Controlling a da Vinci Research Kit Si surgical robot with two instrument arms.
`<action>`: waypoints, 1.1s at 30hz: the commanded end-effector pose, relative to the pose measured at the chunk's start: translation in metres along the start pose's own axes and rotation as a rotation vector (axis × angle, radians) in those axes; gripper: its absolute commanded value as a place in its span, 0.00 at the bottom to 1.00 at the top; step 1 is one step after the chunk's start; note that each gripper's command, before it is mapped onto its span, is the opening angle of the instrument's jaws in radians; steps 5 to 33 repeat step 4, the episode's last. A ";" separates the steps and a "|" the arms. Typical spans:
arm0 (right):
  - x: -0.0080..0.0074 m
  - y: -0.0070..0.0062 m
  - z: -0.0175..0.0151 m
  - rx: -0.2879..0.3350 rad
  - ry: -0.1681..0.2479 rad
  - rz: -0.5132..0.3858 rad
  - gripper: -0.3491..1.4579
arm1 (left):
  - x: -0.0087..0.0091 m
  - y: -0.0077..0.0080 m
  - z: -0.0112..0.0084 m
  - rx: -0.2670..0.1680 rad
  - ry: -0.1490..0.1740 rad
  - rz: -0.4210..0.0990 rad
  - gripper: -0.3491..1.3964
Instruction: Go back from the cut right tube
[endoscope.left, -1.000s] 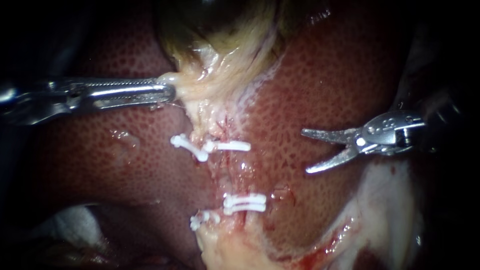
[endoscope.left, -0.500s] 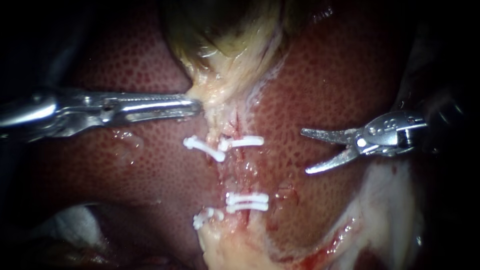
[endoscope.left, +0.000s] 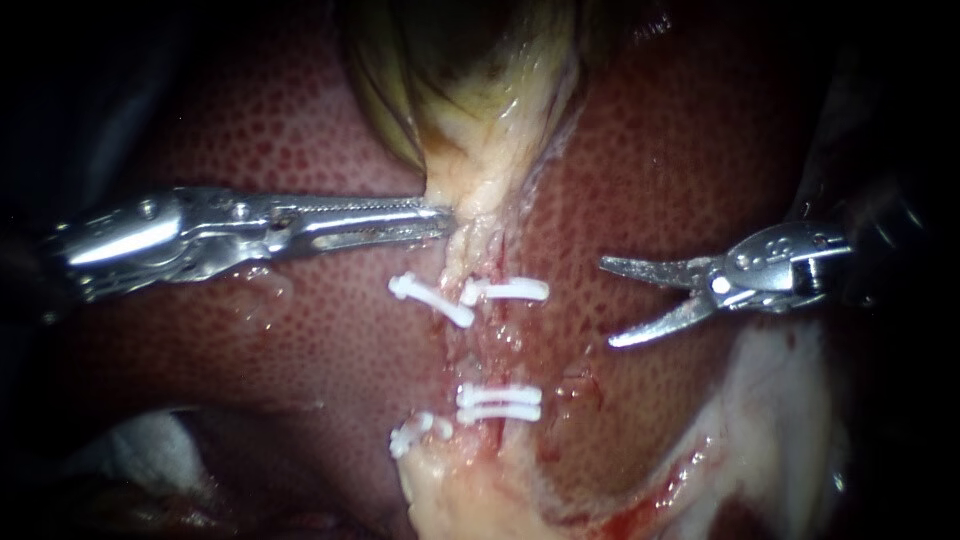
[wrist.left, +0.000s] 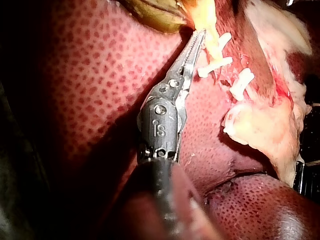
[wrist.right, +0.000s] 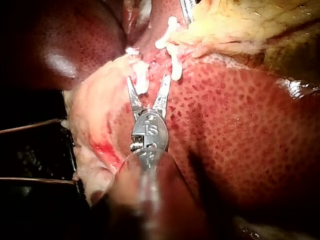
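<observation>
Gripping gallbladder (endoscope.left: 470, 90), left instrument (endoscope.left: 441, 217) holds — right instrument (endoscope.left: 608, 303) gapes.

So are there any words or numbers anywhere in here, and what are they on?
On the left instrument: small stamped marks on its metal head, which I won't read off.
On the right instrument: marks of the same kind, not read off either.
On the liver, gallbladder and clips: no writing.

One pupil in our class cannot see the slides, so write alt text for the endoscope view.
My left instrument holds the pale strand below the gallbladder in shut jaws; my right instrument sits apart, jaws open and empty. White clips cross the strand lower down, on the red liver.
</observation>
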 end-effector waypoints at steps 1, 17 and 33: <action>0.0000 0.0000 0.0000 0.000 0.000 0.000 0.98 | 0.0000 0.0000 0.0000 -0.001 0.000 0.000 0.00; 0.0000 0.0000 0.0000 0.000 0.000 0.000 0.98 | 0.0000 -0.0001 0.0000 -0.002 0.000 0.000 0.00; 0.0000 0.0000 0.0000 0.000 0.000 0.000 0.98 | 0.0000 -0.0001 0.0000 -0.002 0.000 0.000 0.00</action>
